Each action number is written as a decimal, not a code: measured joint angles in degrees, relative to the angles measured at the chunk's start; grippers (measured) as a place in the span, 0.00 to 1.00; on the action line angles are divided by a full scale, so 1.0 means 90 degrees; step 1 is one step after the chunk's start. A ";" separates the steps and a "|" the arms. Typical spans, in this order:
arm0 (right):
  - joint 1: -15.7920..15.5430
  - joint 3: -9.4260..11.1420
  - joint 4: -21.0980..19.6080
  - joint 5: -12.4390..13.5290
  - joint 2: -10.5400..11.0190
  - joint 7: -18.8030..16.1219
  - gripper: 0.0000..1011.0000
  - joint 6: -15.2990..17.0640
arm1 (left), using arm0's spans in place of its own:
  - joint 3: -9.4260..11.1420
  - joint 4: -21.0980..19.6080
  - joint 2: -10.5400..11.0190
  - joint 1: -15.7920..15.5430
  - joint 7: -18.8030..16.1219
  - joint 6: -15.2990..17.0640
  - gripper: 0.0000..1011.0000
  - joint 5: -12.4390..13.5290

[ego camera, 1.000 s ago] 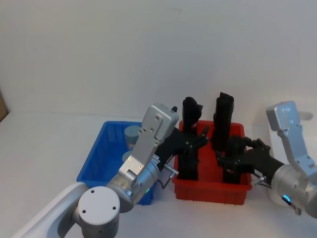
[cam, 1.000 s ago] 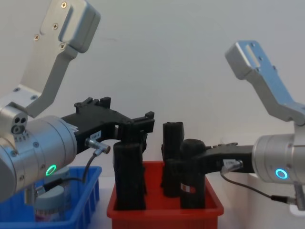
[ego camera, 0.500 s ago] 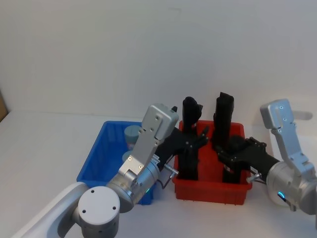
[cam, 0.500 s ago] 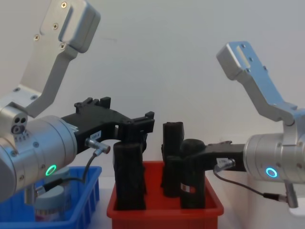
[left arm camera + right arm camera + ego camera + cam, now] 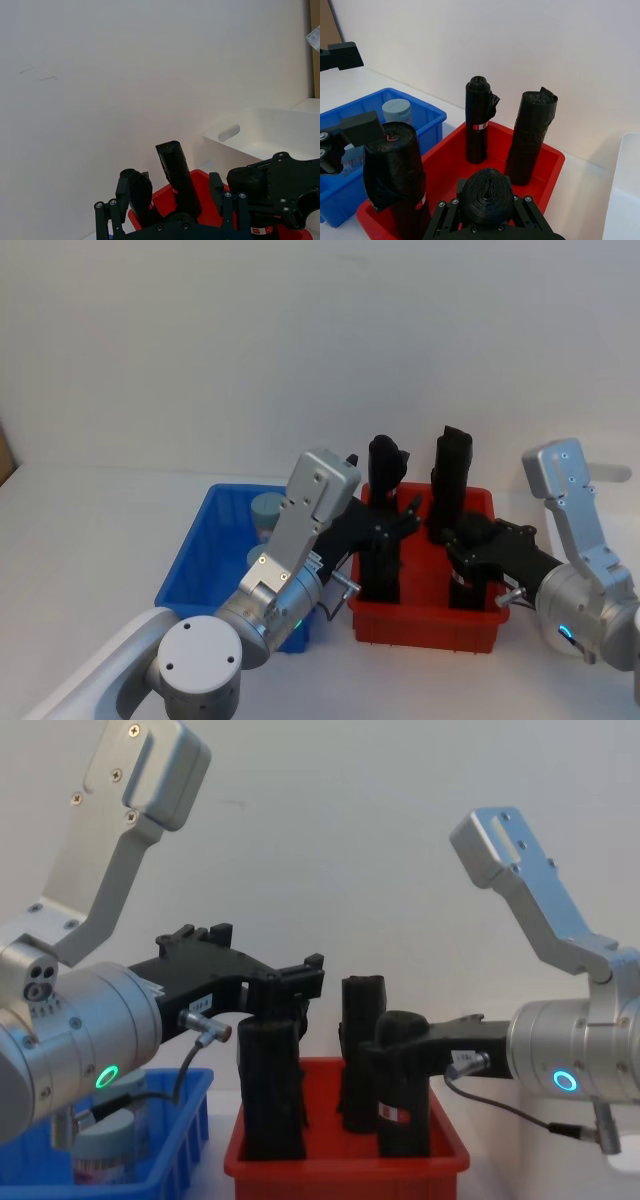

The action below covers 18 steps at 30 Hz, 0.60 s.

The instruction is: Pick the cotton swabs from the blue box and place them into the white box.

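Note:
The blue box (image 5: 195,560) sits at the left, holding a pale cotton swabs tub (image 5: 268,508), which also shows low in the chest view (image 5: 105,1145) and in the right wrist view (image 5: 397,111). My left gripper (image 5: 395,525) reaches past the blue box over the red bin and is open, its fingers astride the top of a black roll (image 5: 270,1090). My right gripper (image 5: 468,550) is shut on the front right black roll (image 5: 400,1090). The white box (image 5: 265,132) stands beyond the red bin on the right.
A red bin (image 5: 420,625) next to the blue box holds several upright black rolls, two of them tall ones at its back (image 5: 385,465). A white wall rises close behind. Bare white table lies to the left of the blue box.
My right arm has moved left and its gripper has slid onto the front right black roll and narrowed on it. The left arm has stayed still.

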<state>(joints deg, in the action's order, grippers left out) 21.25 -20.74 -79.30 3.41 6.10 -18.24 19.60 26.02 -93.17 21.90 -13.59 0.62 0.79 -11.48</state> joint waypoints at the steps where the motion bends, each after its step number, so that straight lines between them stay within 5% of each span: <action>1: 0.0001 0.0000 0.0000 0.0000 0.0000 0.0004 0.39 -0.0002 | 0.0000 0.0000 0.0000 0.0000 0.0000 0.0000 0.99 0.0000; 18: 0.0085 0.0174 -0.0367 0.0351 -0.0003 0.0399 0.34 -0.0584 | 0.0000 0.0000 0.0000 0.0000 0.0000 0.0000 0.99 0.0000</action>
<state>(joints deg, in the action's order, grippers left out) 22.02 -19.18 -82.59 6.57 6.07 -14.65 14.34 26.02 -93.18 21.89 -13.59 0.62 0.79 -11.48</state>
